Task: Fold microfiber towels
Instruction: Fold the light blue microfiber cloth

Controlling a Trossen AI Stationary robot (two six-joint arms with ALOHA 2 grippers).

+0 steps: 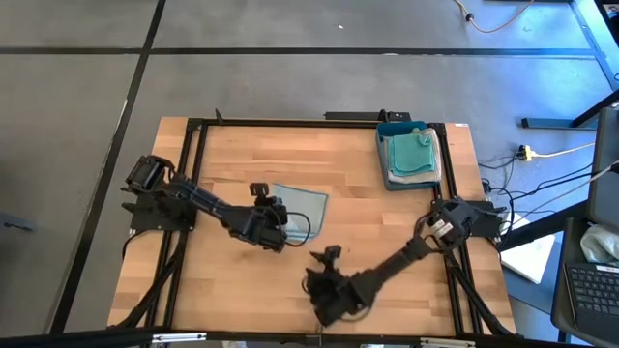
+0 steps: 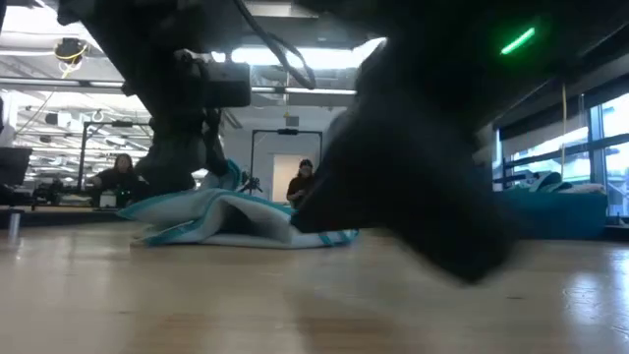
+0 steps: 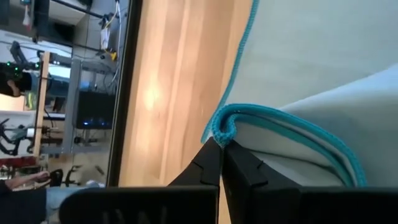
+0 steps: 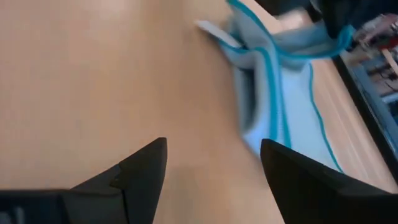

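A pale towel (image 1: 302, 201) with a teal edge lies near the middle of the bench (image 1: 232, 155), partly rumpled and doubled over on itself. The left end effector (image 1: 274, 218) sits at the towel's 8 o'clock corner, its fingers (image 3: 211, 163) pinched together on the teal hem where the cloth folds back; the towel spreads away from it toward 2 o'clock. The right end effector (image 1: 327, 259) hovers over bare wood at about 5 o'clock of the towel, near it but not touching, with its fingers (image 4: 143, 165) spread wide and nothing between them. In its wrist view the towel's nearest edge (image 4: 261, 81) lies just ahead of the fingertips. At the bench's 1 o'clock corner a blue tray (image 1: 384, 159) holds a stack of folded towels (image 1: 413, 153), well apart from both arms.
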